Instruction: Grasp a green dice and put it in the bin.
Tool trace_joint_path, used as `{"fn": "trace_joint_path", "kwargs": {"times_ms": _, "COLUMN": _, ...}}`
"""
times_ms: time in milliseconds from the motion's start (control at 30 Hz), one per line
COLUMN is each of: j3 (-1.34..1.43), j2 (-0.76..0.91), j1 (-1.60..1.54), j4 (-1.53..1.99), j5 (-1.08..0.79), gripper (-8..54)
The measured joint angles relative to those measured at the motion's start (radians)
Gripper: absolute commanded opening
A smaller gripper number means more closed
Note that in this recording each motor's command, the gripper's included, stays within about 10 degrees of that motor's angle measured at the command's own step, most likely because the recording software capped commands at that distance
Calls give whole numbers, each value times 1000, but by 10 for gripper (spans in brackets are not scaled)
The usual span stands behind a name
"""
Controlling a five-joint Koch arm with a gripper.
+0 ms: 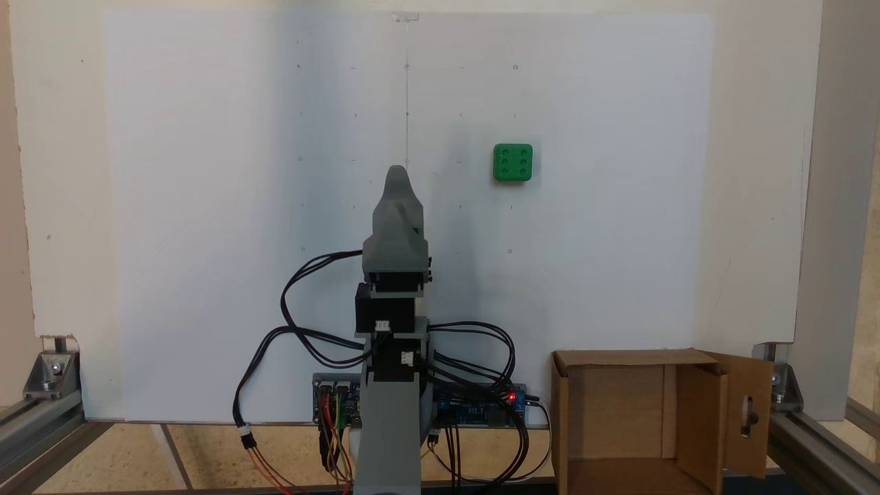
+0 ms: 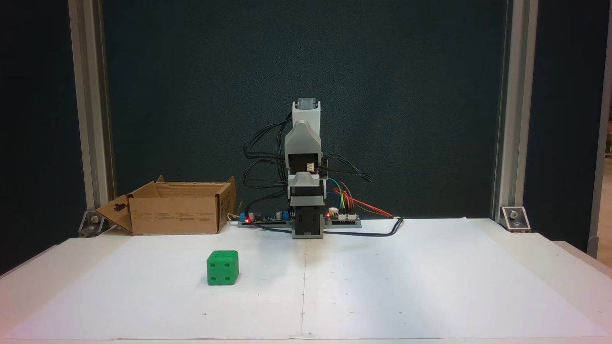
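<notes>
I see the green dice (image 2: pixel 223 267) nearest the front camera, on white paper (image 2: pixel 382 286), well apart from the arm base (image 2: pixel 307 224). The gripper (image 1: pixel 397 172) sits folded above that base; finger opening: I cannot tell. The bin (image 2: pixel 174 215) stands beside the base

Bare counter (image 1: pixel 206 206) is seen on all sides of the green dice (image 1: pixel 513 163), well apart from the pincer (image 1: pixel 397 180).
</notes>
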Motion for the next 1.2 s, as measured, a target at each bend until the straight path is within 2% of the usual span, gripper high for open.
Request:
{"fn": "trace_joint_path", "kwargs": {"times_ms": 133, "j3": 0, "j2": 0, "j1": -213, "j4": 184, "j5": -55, "gripper": 430}}
{"fn": "trace_joint_path", "kwargs": {"times_ms": 233, "j3": 0, "j2": 0, "j1": -232, "j4": 192, "j5": -66, "gripper": 430}}
{"fn": "trace_joint_path", "kwargs": {"times_ms": 867, "j3": -23, "j2": 0, "j1": -222, "j4": 198, "j5": -69, "gripper": 431}}
{"fn": "trace_joint_path", "kwargs": {"times_ms": 1200, "j3": -163, "j2": 0, "j1": -94, "j4": 511, "j5": -63, "gripper": 433}}
